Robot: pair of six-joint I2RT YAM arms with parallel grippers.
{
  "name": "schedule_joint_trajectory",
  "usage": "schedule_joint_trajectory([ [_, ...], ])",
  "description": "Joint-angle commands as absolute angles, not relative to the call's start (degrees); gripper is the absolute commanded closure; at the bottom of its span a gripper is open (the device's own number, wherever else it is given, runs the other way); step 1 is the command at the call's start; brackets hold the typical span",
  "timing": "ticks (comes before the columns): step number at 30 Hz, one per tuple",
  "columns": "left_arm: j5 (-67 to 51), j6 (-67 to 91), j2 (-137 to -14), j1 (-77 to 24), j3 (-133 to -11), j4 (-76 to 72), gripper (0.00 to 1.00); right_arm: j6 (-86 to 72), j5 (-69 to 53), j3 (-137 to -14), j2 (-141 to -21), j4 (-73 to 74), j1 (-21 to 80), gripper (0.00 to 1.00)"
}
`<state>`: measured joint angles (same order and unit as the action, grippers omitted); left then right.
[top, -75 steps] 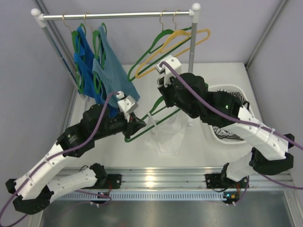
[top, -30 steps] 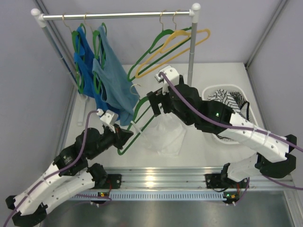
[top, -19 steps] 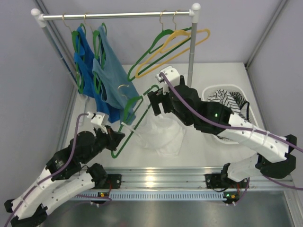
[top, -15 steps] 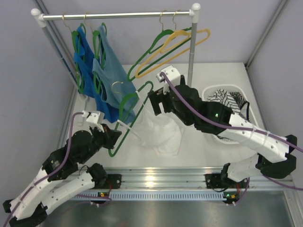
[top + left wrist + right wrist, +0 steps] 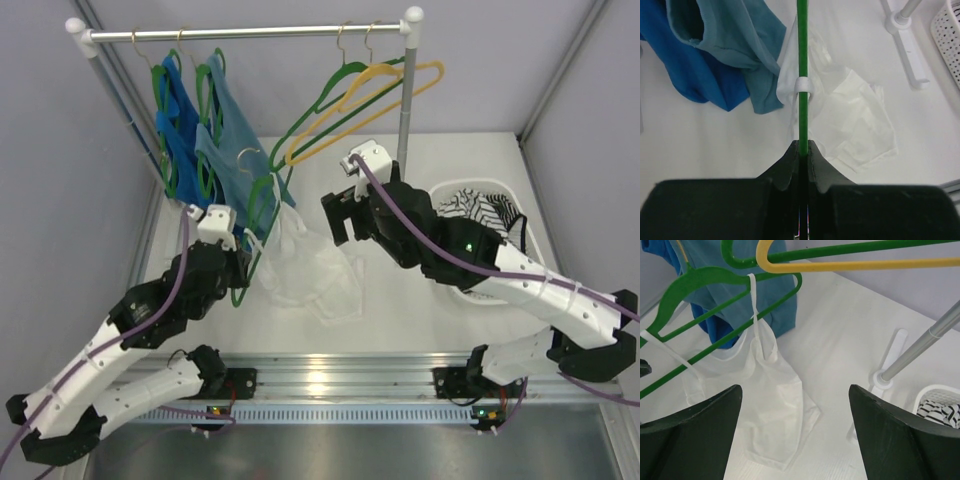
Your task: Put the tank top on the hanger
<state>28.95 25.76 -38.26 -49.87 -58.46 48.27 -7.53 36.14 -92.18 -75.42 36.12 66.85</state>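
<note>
Pinching the green hanger, the left gripper is holding up the white tank top by its straps while the right gripper is hovering spread open.

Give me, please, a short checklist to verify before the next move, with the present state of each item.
1. Left hand shut on the hanger: ok.
2. Right hand open, empty and clear of the cloth: ok.
3. One strap of the tank top lies over the hanger: ok.
4. Other strap seated on the opposite shoulder: cannot tell.
5. Tank top free of the table: not ok, its lower part lies there.
6. Bare stretch of rail to hang it on: ok.
</note>
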Motion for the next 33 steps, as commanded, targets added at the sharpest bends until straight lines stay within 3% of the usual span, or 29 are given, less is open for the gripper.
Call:
schedule_joint_trajectory([
  [1, 33.8, 21.5, -42.7, -49.7, -63.3, 43.2, 1.0, -8.4, 36.7, -91.6, -72.3, 35.1, 66.1, 0.13],
  [6, 30.2, 17.1, -48.4, -46.2, -65.7, 38.7, 1.0, -9.5, 36.8, -89.9, -70.5, 35.5, 66.2, 0.13],
  [10, 18.3, 15.0, -50.1, -33.8, -66.2, 35.2, 1.0, -10.4, 37.0, -88.7, -68.3, 35.9, 66.2, 0.13],
  [16, 7.0, 11.8, -52.4, -27.3, -67.9, 31.2, 1.0, -11.5, 37.7, -86.7, -65.7, 36.7, 66.2, 0.13],
  [33, 9.1, 9.8, -59.6, -25.9, -82.1, 32.3, 1.0, -12.6, 38.0, -84.0, -62.4, 36.7, 66.2, 0.13],
])
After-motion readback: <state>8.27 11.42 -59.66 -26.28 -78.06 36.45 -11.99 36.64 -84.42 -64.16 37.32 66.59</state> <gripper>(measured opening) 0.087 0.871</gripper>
